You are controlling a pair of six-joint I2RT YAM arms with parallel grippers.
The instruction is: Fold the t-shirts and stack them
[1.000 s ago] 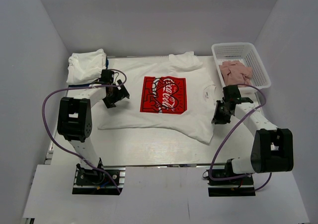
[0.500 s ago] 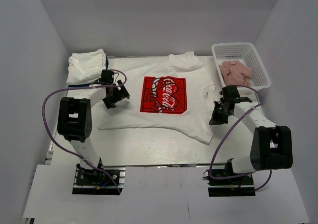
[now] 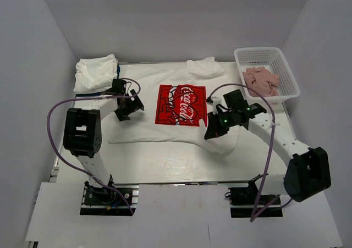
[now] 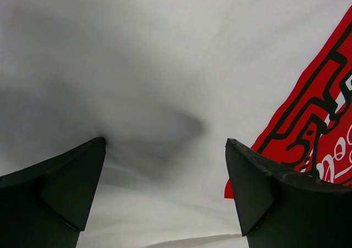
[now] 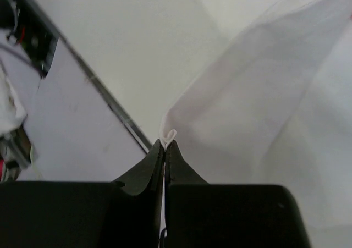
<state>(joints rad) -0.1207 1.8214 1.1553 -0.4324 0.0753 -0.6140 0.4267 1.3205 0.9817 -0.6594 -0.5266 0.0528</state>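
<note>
While your right gripper (image 3: 212, 130) is clamped on a fold of the printed t-shirt (image 3: 144, 83) just right of its red print (image 3: 181, 104), the shirt's length runs toward the worktop's (image 3: 165, 168) left edge, where your left gripper (image 3: 125, 109) hovers over it, spread wide and empty.

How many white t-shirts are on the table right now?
2. The printed t-shirt lies spread mid-table, its right edge pinched in the right pincer. A folded bundle sits at the far left corner; it may hide more.

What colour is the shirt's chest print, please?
The print is red with white script; top view shows it best.
</note>
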